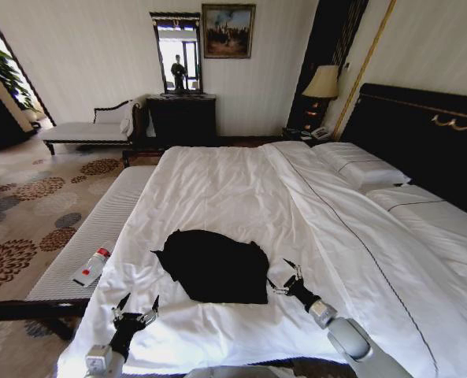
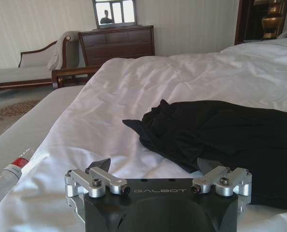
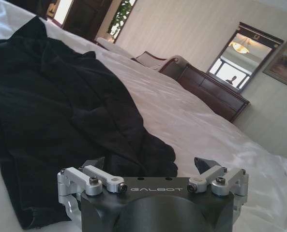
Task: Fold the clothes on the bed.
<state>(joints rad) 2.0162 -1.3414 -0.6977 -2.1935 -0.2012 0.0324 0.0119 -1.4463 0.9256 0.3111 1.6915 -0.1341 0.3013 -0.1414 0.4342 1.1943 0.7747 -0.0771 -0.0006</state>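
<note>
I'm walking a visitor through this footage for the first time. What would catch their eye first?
The black T-shirt stands out most, lying crumpled and unfolded on the white bed near its foot edge. The two grippers flank it with jaws open: the left gripper over the sheet at the shirt's near left, the right gripper close by its right edge. A plastic bottle with a red cap lies on the grey bench alongside the bed.

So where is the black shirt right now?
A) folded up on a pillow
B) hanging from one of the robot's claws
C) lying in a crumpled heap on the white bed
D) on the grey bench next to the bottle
C: the black shirt lies rumpled on the white bed, with the open left gripper and open right gripper near it, holding nothing.
</note>
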